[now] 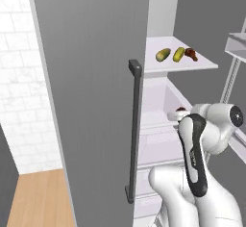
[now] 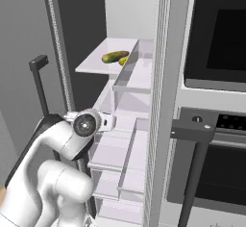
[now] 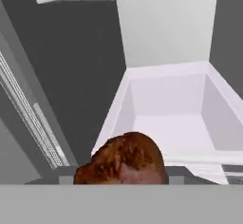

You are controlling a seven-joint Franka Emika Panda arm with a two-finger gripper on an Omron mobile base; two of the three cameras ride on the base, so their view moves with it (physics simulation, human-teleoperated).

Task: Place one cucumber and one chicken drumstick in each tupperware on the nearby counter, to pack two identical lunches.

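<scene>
The arm reaches into the open refrigerator, its wrist level with the white drawer bin (image 3: 166, 104) below the upper shelf (image 1: 178, 66). In the hand view a brown chicken drumstick (image 3: 124, 159) sits right at the bottom, where the pincer's tips should rise, but the tips themselves are hidden behind it. I judge that the pincer is grasping the drumstick, though the pictures do not show the contact plainly. It hangs over the bin's near rim, probably so it can be carried clear of the fridge.

On the upper shelf, toward its front edge, lie two cucumbers (image 1: 163, 55) and, just beside them, a second drumstick (image 1: 191, 54), left there for later trips.

The fridge door (image 1: 91, 101) stands wide, giving the arm room.
</scene>
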